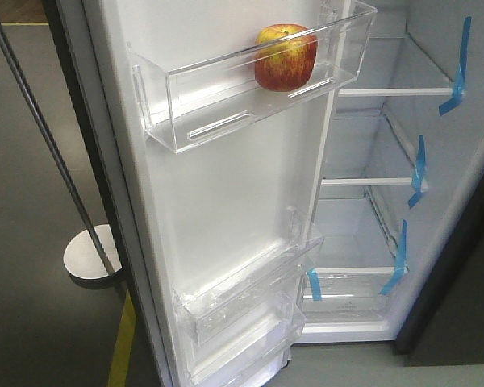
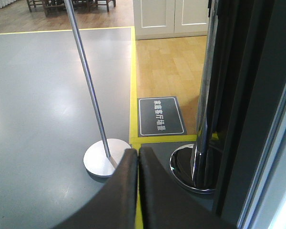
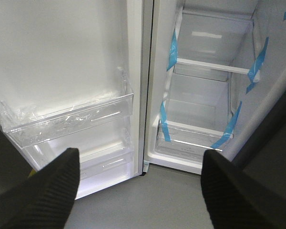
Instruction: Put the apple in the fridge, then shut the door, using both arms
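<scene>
A red and yellow apple (image 1: 285,56) rests in the top clear bin (image 1: 226,97) of the open fridge door (image 1: 226,210). The fridge (image 1: 371,218) stands open to the right, white inside, with glass shelves and blue tape strips (image 1: 419,169). In the right wrist view my right gripper (image 3: 139,160) is open, low in front of the door (image 3: 62,57) and the fridge (image 3: 205,100), holding nothing. In the left wrist view my left gripper (image 2: 138,153) is shut with nothing in it, above the floor beside the door's dark outer edge (image 2: 250,109).
A thin metal pole with a round silver base (image 1: 91,258) stands left of the door, also seen as the silver base (image 2: 105,157). A chrome post with a mirrored base (image 2: 195,167) is by the door's edge. Yellow floor tape (image 2: 132,86) and a floor sign (image 2: 160,116) lie beyond.
</scene>
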